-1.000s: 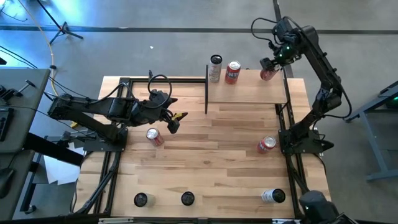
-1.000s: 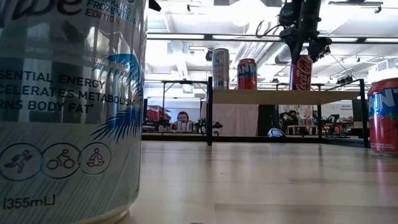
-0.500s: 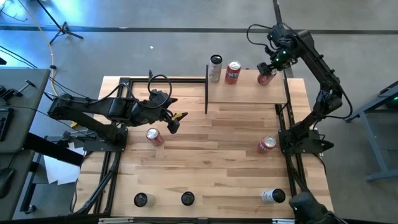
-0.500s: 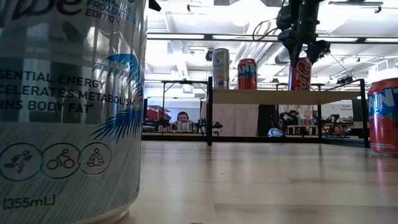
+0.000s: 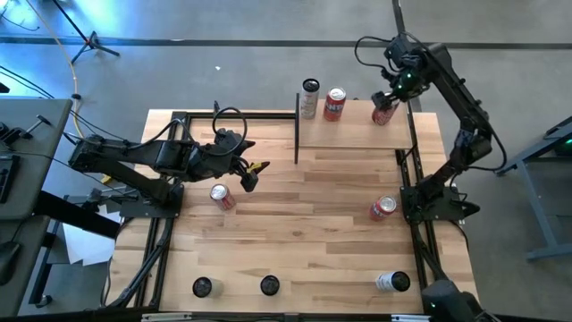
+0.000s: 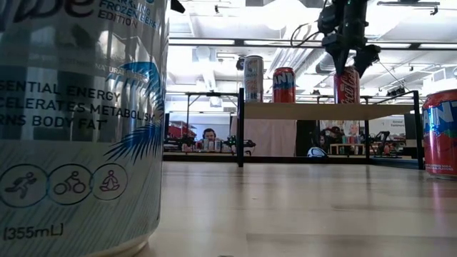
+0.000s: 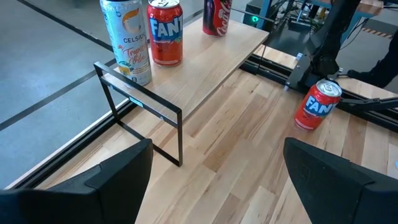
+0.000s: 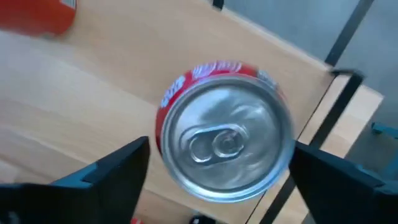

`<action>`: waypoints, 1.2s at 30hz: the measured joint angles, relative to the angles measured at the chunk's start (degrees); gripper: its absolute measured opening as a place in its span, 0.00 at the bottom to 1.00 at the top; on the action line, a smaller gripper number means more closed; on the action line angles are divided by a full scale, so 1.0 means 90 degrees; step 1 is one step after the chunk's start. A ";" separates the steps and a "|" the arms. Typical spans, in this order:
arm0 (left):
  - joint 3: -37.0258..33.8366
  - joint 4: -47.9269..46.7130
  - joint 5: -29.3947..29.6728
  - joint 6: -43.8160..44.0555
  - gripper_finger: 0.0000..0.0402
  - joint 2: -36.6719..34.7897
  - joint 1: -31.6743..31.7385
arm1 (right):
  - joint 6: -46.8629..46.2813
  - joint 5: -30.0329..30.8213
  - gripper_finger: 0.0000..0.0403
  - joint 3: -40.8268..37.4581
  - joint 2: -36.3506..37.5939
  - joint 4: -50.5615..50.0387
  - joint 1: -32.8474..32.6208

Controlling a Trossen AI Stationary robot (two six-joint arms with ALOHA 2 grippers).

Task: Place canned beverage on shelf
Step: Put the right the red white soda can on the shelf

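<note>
On shelf, far right end: red cola can now upright on the board, right tool just spread wide above its lid, grip gone → placement looks done; left tool wide, empty, over bench.

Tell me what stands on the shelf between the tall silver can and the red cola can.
An orange soda can, upright beside the tall silver can; bare shelf runs on to the cola can, per the low view.
</note>
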State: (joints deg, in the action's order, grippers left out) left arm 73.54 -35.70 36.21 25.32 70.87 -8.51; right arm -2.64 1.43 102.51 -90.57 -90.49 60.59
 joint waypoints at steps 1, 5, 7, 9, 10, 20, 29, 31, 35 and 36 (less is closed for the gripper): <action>0.0000 -0.0001 0.0002 0.0000 0.84 0.0000 0.0002 | 0.0004 0.0033 0.95 0.0008 0.0013 0.0008 0.0001; 0.0000 -0.0002 0.0000 0.0000 0.84 0.0000 0.0002 | -0.0166 -0.0066 0.96 0.0009 0.0013 0.0018 -0.0027; 0.0000 -0.0001 0.0001 0.0000 0.84 0.0000 0.0002 | -0.0358 -0.0077 0.95 0.0009 0.0023 0.0023 -0.0098; 0.0000 -0.0001 0.0002 0.0000 0.84 0.0000 0.0002 | -0.0571 -0.0007 0.95 0.0009 0.0085 0.0037 -0.0206; 0.0000 -0.0001 0.0001 0.0000 0.84 0.0000 0.0000 | -0.0689 0.0064 0.95 0.0009 0.0155 0.0040 -0.0286; 0.0000 -0.0002 0.0002 0.0000 0.84 0.0000 0.0000 | -0.2213 0.1569 0.95 -0.0149 0.1449 0.0072 -0.1504; 0.0000 0.0000 0.0002 0.0000 0.84 0.0000 0.0002 | -0.4635 0.3547 0.95 -0.3143 0.3325 0.1909 -0.3365; 0.0000 -0.0002 0.0001 0.0000 0.84 0.0000 0.0002 | -0.4835 0.3639 0.95 -0.3953 0.3736 0.2827 -0.3470; 0.0000 -0.0001 0.0002 0.0000 0.84 0.0000 0.0001 | -0.4754 0.3939 0.95 -0.5251 0.4234 0.4466 -0.3489; 0.0000 0.0000 0.0002 0.0000 0.84 0.0000 0.0001 | -0.4679 0.4035 0.95 -0.5488 0.4309 0.4789 -0.3489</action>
State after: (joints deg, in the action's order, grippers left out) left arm 73.54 -35.70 36.23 25.32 70.87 -8.50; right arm -44.75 37.74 53.11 -51.79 -47.39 29.19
